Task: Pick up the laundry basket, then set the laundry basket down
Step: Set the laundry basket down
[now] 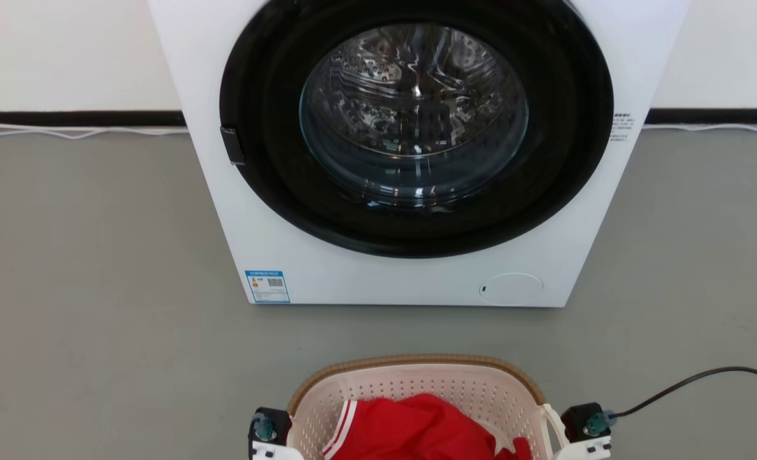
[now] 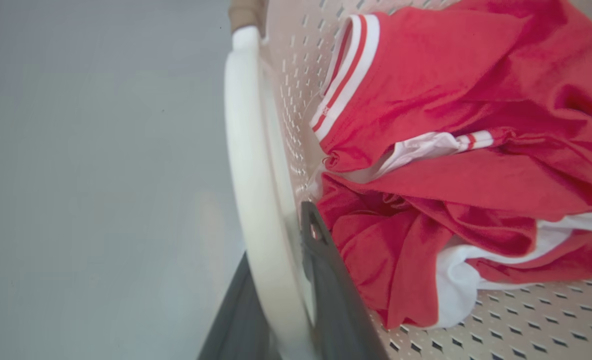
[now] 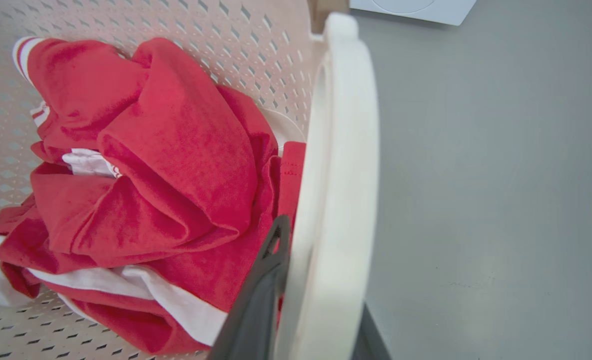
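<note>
Left hand (image 2: pixel 276 240) and right hand (image 3: pixel 325 280) each pinch a white loop handle (image 2: pixel 256 175), one finger inside the laundry basket (image 1: pixel 416 386). Basket faces the washing machine (image 1: pixel 365 275), floor gap between.

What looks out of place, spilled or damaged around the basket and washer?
Nothing stands out. The red and white garment lies crumpled inside the laundry basket before the shut washing machine. The left gripper and right gripper each straddle a white loop handle.
</note>
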{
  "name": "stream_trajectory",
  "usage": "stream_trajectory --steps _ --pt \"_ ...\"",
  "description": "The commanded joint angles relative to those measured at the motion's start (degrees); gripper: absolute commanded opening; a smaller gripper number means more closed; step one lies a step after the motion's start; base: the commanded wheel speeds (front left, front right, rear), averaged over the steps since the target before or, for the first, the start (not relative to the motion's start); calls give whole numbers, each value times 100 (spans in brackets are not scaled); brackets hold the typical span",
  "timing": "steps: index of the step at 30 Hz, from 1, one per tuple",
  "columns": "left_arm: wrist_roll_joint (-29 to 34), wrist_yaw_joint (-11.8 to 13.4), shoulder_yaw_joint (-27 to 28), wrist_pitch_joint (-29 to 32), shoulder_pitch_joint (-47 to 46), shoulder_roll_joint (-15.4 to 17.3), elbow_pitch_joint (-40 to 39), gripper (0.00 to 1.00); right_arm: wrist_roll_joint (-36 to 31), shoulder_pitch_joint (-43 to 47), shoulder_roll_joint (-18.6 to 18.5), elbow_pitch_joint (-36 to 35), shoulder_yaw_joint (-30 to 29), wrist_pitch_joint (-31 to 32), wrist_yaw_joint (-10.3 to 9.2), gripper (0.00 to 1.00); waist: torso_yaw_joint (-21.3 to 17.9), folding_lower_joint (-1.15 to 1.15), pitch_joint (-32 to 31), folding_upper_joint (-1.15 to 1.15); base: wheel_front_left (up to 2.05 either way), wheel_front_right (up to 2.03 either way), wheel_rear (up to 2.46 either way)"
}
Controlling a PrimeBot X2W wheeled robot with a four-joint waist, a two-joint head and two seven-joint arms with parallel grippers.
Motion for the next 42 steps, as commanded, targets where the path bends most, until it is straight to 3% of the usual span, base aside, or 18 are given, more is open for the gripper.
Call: stream_trajectory --steps 1,8,30,42 --pt "3 -25 37 -84 -331 18 -36 0 65 -284 115 -168 141 -167 52 0 2 0 54 0 0 0 0" --pt "-50 -6 80 -188 -556 18 22 0 172 -454 115 -214 172 -322 52 0 14 0 454 0 0 0 0" --pt "82 42 261 -1116 -2225 25 256 0 -16 -2110 115 216 -155 -1372 52 0 65 0 2664 0 0 0 0" --pt "193 83 310 -1438 -3059 25 297 0 -631 -2939 115 352 -613 -1689 52 0 80 0 3898 0 0 0 0"
